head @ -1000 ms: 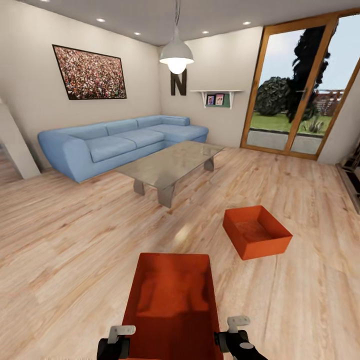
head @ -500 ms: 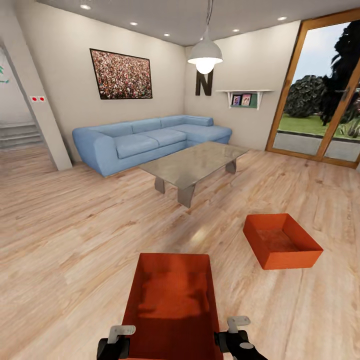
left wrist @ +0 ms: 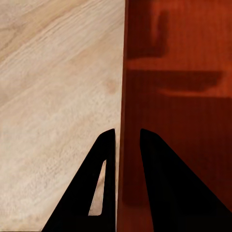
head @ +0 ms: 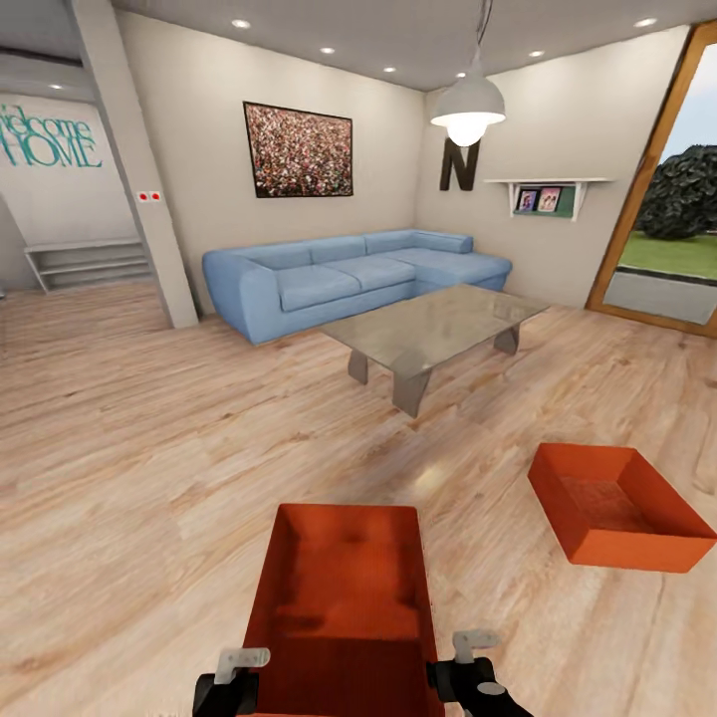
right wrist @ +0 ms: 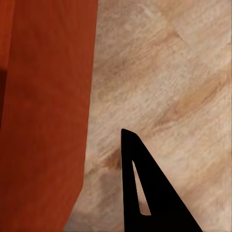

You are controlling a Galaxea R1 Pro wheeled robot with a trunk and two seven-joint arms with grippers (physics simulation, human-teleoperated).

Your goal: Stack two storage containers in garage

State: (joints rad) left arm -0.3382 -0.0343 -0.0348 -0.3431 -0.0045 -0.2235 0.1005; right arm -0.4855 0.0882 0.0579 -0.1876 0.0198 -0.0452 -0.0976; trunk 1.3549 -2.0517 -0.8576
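Note:
One orange-red storage container (head: 344,588) hangs low in front of me over the light wood-plank floor (head: 149,448) of the living room, held by its two long walls. My left gripper (head: 244,662) is shut on its left wall; in the left wrist view the black fingers (left wrist: 104,183) straddle that wall of the container (left wrist: 179,96). My right gripper (head: 473,645) grips the right wall; in the right wrist view one finger (right wrist: 137,174) shows outside the container (right wrist: 43,111), the other is hidden. The second storage container (head: 617,503) sits on the floor to the right.
A glass coffee table (head: 428,329) stands ahead, with a blue corner sofa (head: 339,274) behind it. A slanted pillar (head: 134,169) and an opening with a low shelf unit lie at the left. A wood-framed glass door (head: 662,239) is at the far right. A pendant lamp (head: 468,105) hangs above.
The whole view has swung left, so sofa, table and the floor container slid right in the picture. The held container and both grippers keep their place in the view.

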